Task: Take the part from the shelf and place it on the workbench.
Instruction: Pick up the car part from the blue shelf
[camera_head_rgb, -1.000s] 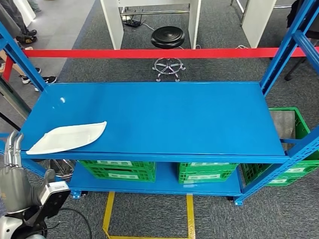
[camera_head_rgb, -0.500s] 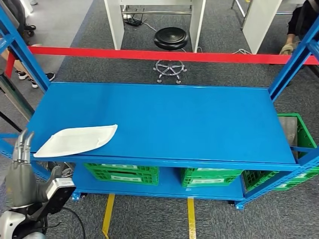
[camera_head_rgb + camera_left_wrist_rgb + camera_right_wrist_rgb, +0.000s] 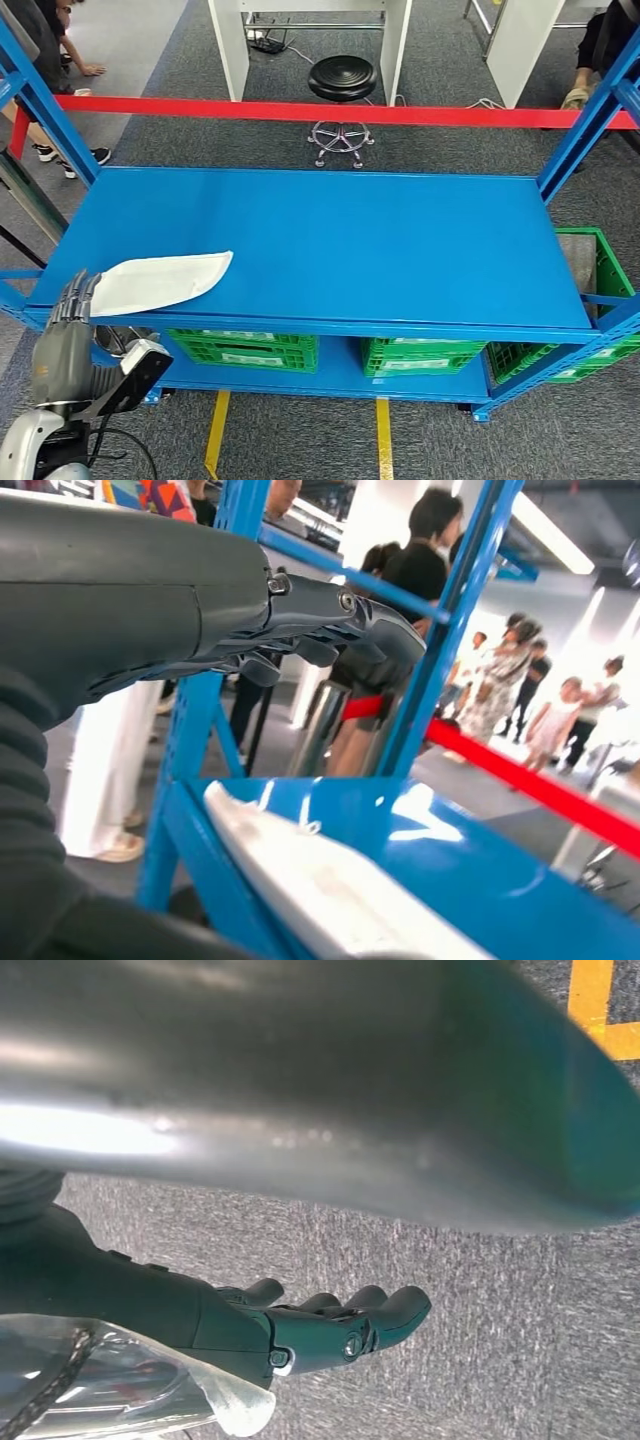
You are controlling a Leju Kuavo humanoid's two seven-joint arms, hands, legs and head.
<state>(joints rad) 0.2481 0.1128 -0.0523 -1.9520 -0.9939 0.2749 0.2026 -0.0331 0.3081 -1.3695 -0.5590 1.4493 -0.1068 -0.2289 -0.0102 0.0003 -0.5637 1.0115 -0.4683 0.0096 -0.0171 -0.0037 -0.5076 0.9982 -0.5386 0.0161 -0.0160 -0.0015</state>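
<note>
So the white part, a flat curved panel, is lying on the top deck of the blue shelf at its near left corner, long axis running along the front edge, pointed end toward the middle. The left hand is just at the blunt end, fingers stretched out flat over the shelf lip, holding nothing and not clearly touching it. That's obviously the closer arm. The right hand hangs low over the carpet, fingers loosely extended, empty too. Nothing sits between hand and part; the blue upright is close by on that side, and green crates are underneath.
</note>
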